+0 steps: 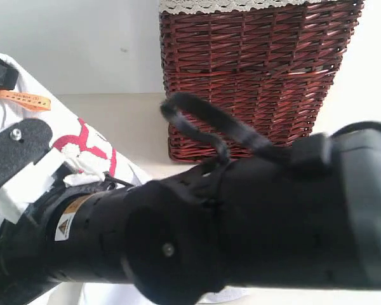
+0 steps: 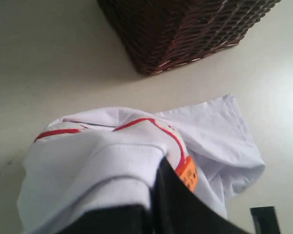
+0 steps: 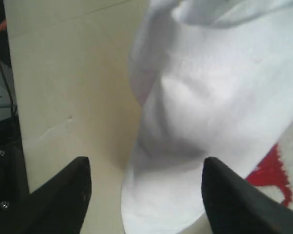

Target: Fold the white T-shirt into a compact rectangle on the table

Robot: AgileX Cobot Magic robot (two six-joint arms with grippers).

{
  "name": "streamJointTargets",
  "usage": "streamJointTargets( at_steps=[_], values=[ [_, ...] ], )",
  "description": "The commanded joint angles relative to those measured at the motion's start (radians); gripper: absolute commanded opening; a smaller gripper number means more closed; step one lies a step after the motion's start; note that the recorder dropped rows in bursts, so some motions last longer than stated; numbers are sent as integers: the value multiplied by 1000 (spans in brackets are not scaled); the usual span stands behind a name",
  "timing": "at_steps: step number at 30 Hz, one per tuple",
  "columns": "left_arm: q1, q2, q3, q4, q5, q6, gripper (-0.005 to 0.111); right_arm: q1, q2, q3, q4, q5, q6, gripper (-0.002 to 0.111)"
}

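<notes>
The white T-shirt (image 2: 112,161) is not yet a rectangle: it hangs bunched from the left gripper near the wicker basket (image 1: 260,76). The left fingers (image 2: 172,204) are closed on its cloth. The right fingers (image 3: 71,190) stand apart, holding nothing. Most of the folding seems left.

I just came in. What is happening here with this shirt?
A two-armed robot is folding the white T-shirt on the table. The left gripper is shut on bunched cloth and holds it up. The right gripper is open, its fingers apart around a hanging fold, gripping nothing. The shirt is crumpled, not yet a rectangle. A wicker basket stands nearby.
</notes>
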Motion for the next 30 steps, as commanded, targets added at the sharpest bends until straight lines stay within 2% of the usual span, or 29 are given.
streamJointTargets(
  at_steps=[1,9,11,12,14,17,18,21,26,28,30],
  values=[
    [3,-4,-3,-18,-8,4,0,3,77,-53,1,-10,69,63],
    [3,-4,-3,-26,-10,4,0,28,148,-118,1,57,156,63],
    [-4,-4,-3,-25,-3,6,0,35,159,-118,1,56,156,59],
    [-12,-4,-3,-20,3,6,0,35,164,-118,1,73,156,55],
    [-28,-8,-3,-20,15,13,0,26,171,-116,-23,114,156,37],
    [-53,-19,-3,-8,26,21,0,-1,178,-114,-100,188,156,0],
    [-58,-25,-3,-2,28,21,0,-10,178,-114,-121,210,169,0],
    [-58,-39,-3,9,33,21,0,-43,178,-114,-324,314,367,0],
    [-58,-54,-3,18,33,21,0,-55,175,-114,-959,581,941,0],
    [-58,-54,2,20,33,21,0,-39,154,-107,-1065,642,1044,0],
    [-58,-54,21,20,17,21,0,-22,119,-103,-1082,643,1050,0]
  ],
)
